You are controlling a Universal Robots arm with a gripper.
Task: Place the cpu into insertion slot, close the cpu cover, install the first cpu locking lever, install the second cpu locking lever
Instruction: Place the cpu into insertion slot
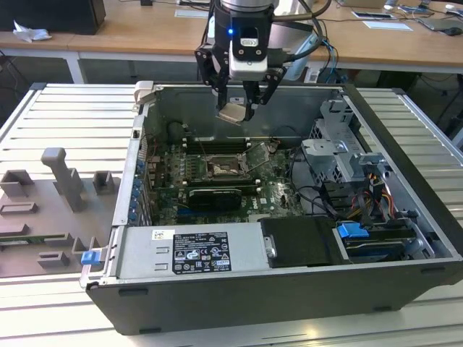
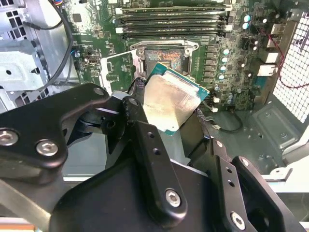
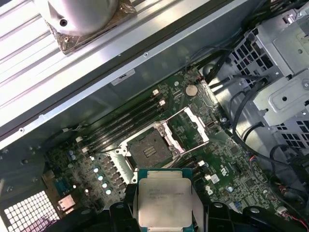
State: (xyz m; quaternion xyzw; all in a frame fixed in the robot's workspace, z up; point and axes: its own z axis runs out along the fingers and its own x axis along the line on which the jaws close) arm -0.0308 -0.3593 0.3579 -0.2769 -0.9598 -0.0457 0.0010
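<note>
My gripper (image 1: 236, 108) hangs above the open computer case, shut on the cpu (image 1: 233, 113) by its edges. In both wrist views the cpu (image 2: 171, 101) (image 3: 164, 200) shows its silvery metal face with a green rim between the black fingers (image 2: 140, 125). The chip is held tilted, well above the board. Below it lies the insertion slot (image 1: 226, 169) (image 2: 164, 57) (image 3: 149, 150), a dark square socket, bare and uncovered. The cpu cover (image 3: 186, 126) (image 1: 263, 155), a thin metal frame, stands swung open beside the socket.
Long black memory slots (image 2: 171, 19) run along one side of the socket, and a black card (image 1: 215, 196) sits on the other. The drive cage (image 1: 340, 155) and cables fill the exterior view's right of the case. Grey fixtures (image 1: 61, 181) stand on the table outside it.
</note>
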